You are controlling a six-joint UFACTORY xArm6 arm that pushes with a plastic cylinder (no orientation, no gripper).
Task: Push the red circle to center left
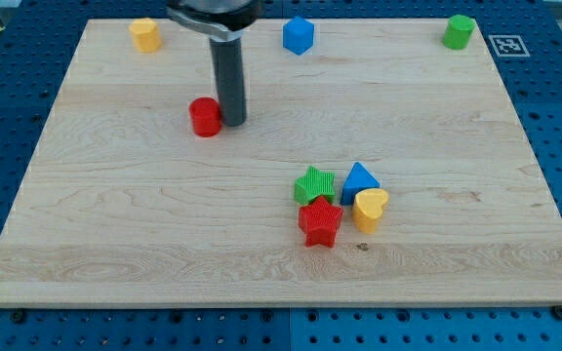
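Observation:
The red circle (pixel 204 116) is a short red cylinder on the wooden board, left of the middle and a little above mid-height. My tip (pixel 233 122) is the lower end of the dark rod, which comes down from the view's top. The tip stands right beside the red circle on its right side, touching it or nearly so.
A green star (pixel 314 184), a blue triangle (pixel 360 180), a yellow heart (pixel 370 208) and a red star (pixel 320 222) cluster right of centre, low. A yellow block (pixel 144 34), a blue block (pixel 299 35) and a green block (pixel 459 31) sit along the top edge.

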